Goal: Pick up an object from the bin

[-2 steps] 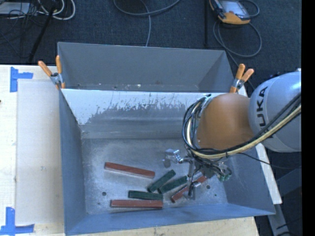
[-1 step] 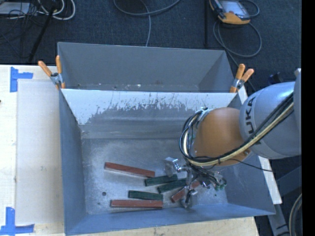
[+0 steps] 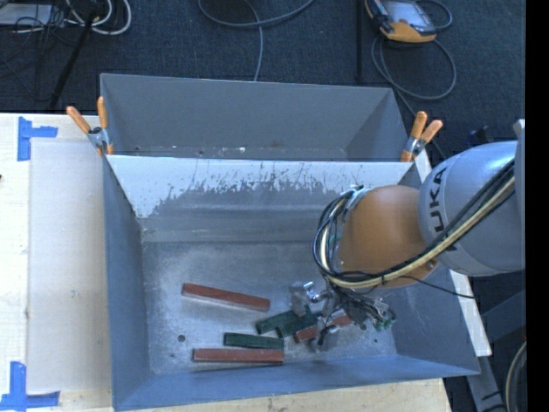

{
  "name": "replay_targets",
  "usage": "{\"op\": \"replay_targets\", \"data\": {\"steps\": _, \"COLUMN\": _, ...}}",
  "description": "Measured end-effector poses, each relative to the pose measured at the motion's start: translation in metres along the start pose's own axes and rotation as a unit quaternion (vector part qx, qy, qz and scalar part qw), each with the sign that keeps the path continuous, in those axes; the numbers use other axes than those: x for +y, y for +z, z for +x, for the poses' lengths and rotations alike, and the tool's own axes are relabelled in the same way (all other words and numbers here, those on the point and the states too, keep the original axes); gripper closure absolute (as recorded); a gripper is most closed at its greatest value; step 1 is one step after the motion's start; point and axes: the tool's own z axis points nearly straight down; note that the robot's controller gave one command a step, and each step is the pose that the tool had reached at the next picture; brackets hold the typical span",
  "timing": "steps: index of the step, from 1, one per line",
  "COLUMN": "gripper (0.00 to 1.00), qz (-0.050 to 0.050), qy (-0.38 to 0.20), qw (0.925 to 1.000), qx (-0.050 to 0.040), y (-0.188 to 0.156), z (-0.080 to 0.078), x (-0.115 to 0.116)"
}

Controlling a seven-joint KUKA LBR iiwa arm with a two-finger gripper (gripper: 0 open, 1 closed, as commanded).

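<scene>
Where the arm (image 3: 480,197), lettered "KU", angles down from the right, its gripper (image 3: 322,326) sits over a dark green block (image 3: 279,323); grip state cannot be told.

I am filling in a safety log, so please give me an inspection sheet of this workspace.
Surface: grey metal bin, floor speckled.
Job's things: upper red-brown bar mid-floor, lower red-brown bar by the near wall, dark green bars and a small reddish piece at right.
Clutter: nothing seen.
Grippers: pincer low over the dark green bars.
Cables: robot cables loop round the orange wrist cover; loose cables lie behind the bin.
Surroundings: dark carpet, an orange-grey device on it.
</scene>
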Motion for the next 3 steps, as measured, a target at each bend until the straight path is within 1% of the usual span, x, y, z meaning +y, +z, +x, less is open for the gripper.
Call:
{"op": "replay_targets", "data": {"steps": 1, "gripper": 1.00, "qz": 0.001, "qy": -0.155, "qw": 0.9880, "qx": -0.0005, "y": -0.117, "z": 0.010, "x": -0.011}}
{"op": "replay_targets", "data": {"steps": 2, "gripper": 0.00, "qz": -0.001, "qy": -0.153, "qw": 0.9883, "qx": 0.0011, "y": -0.116, "z": 0.011, "x": -0.011}}
{"op": "replay_targets", "data": {"steps": 3, "gripper": 0.00, "qz": -0.003, "qy": -0.256, "qw": 0.9666, "qx": 0.0023, "y": -0.016, "z": -0.047, "x": -0.002}}
